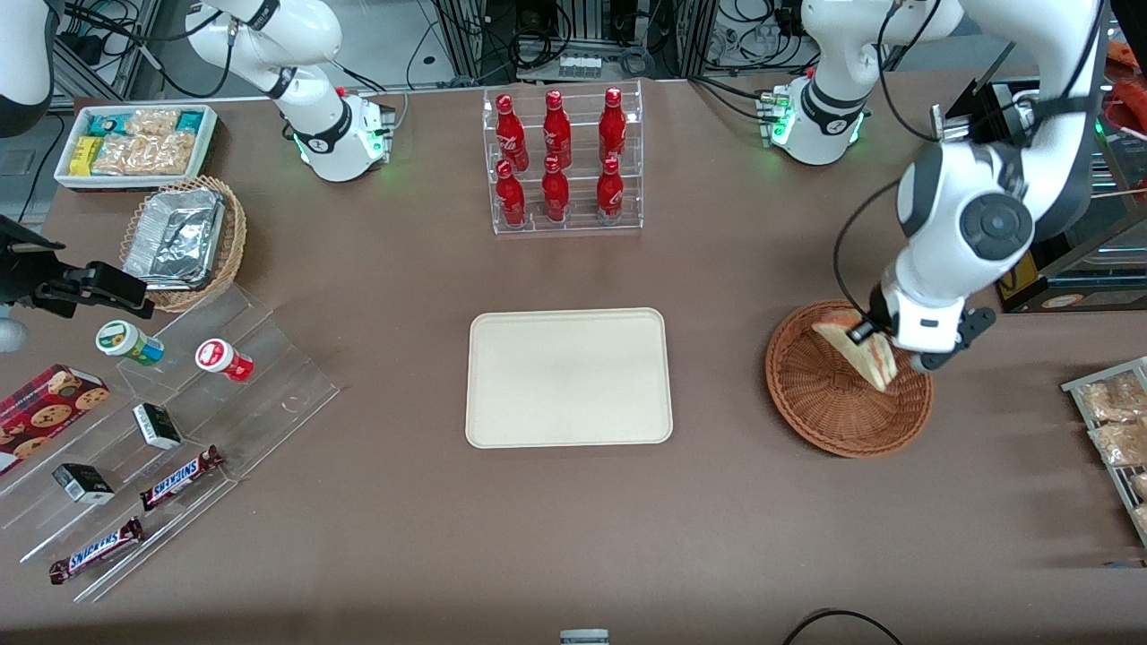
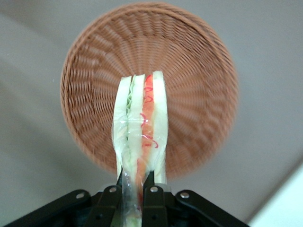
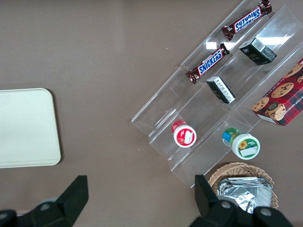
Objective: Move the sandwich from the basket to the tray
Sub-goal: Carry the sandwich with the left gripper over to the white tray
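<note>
The sandwich (image 1: 862, 351), a pale wedge with red and green layers, hangs lifted above the reddish-brown wicker basket (image 1: 833, 403). My left gripper (image 1: 883, 345) is shut on it. In the left wrist view the black fingers (image 2: 154, 189) pinch the wrapped sandwich (image 2: 141, 127) edge-on, with the basket (image 2: 199, 94) below it and nothing else in it. The cream tray (image 1: 568, 377) lies flat at the table's middle, toward the parked arm's end from the basket; its corner shows in the right wrist view (image 3: 26, 127).
A clear rack of red bottles (image 1: 562, 161) stands farther from the camera than the tray. A wire rack of snack packets (image 1: 1116, 421) sits at the working arm's end. Clear stepped shelves with Snickers bars (image 1: 179, 477), cups and boxes lie at the parked arm's end.
</note>
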Robot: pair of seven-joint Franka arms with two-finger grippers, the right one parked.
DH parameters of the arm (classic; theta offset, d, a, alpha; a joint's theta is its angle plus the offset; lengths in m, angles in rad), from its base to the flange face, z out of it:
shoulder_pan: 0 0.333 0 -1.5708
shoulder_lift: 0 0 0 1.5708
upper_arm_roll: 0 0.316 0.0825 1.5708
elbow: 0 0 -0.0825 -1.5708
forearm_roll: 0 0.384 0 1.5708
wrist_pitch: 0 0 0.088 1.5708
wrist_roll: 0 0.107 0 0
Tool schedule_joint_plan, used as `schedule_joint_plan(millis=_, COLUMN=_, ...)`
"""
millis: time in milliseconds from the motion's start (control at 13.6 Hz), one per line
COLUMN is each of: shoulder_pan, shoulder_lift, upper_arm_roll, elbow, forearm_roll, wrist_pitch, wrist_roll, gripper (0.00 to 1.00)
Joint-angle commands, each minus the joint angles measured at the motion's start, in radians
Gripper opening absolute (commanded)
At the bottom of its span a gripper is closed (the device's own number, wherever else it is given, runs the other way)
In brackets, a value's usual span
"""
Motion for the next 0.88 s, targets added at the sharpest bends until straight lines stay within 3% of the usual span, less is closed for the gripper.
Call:
schedule_joint_plan(millis=0, shoulder_pan=-0.114, shoulder_lift=0.035, upper_arm_roll=-0.021, elbow=0.140, forearm_roll=0.004, wrist_pitch=-0.148, wrist_roll=-0.013, gripper=0.00)
schedule_joint_plan(millis=147, shoulder_pan=-0.226, shoulder_lift=0.061, upper_arm_roll=-0.023, elbow=0.183, forearm_roll=-0.005, wrist_pitch=-0.147, wrist_roll=-0.025, gripper=0.00)
schedule_joint_plan(millis=440, shoulder_pan=-0.375, shoulder_lift=0.221, upper_arm_roll=-0.023, elbow=0.378, forearm_roll=-0.111, wrist_pitch=-0.117, wrist_roll=-0.026, gripper=0.00)
schedule_joint_plan(millis=807, shoulder_pan=-0.513, shoulder_lift=0.501, upper_arm_roll=-0.021, elbow=0.637, forearm_roll=-0.105, wrist_pitch=-0.070, wrist_roll=-0.085, gripper=0.00)
